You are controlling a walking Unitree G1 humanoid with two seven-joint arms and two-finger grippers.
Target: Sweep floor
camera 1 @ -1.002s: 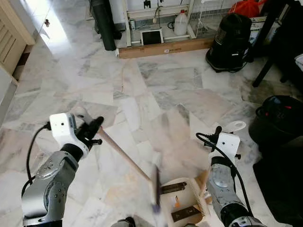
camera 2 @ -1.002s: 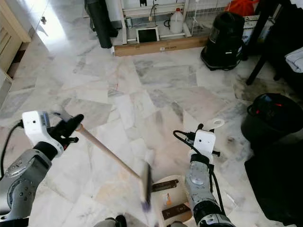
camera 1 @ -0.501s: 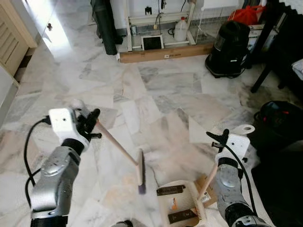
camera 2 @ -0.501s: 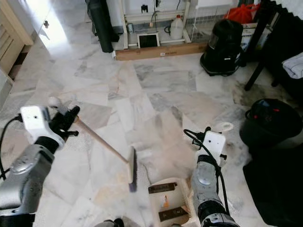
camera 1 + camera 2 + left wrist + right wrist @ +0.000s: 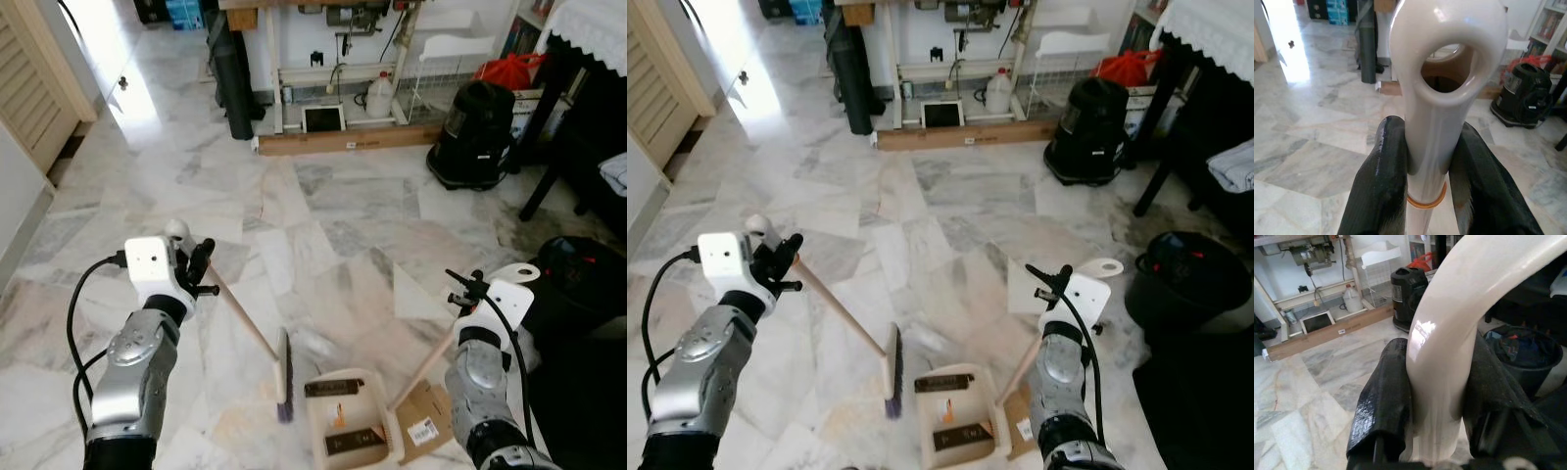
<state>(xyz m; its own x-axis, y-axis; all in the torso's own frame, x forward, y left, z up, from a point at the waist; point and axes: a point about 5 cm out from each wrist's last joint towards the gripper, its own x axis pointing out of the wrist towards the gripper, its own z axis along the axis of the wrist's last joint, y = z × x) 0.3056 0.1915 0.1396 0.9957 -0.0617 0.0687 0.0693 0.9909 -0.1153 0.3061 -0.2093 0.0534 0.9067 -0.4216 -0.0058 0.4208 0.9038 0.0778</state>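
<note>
Mid-sweep, from the left eye view: my left gripper [image 5: 199, 266] is clenched on the top of the broom [image 5: 250, 331], whose wooden handle slants down to bristles resting on the marble floor [image 5: 323, 196] just beside the dustpan [image 5: 345, 431]. My right gripper [image 5: 468, 291] grasps the dustpan's long handle, tilting the pan's open mouth toward the bristles so debris can be pushed straight in; two dark wrappers and a small orange scrap already lie inside, and a piece of cardboard [image 5: 423, 428] sits at its right edge.

From the right eye view, the same layout: broom head close to the pan's lip, a black bin [image 5: 1188, 281] well apart to the right.

From the left wrist view, both black fingers [image 5: 1382, 186] squeeze the broom's white looped end.

From the right wrist view, the fingers [image 5: 1387, 401] pinch the pan's curved white handle.
</note>
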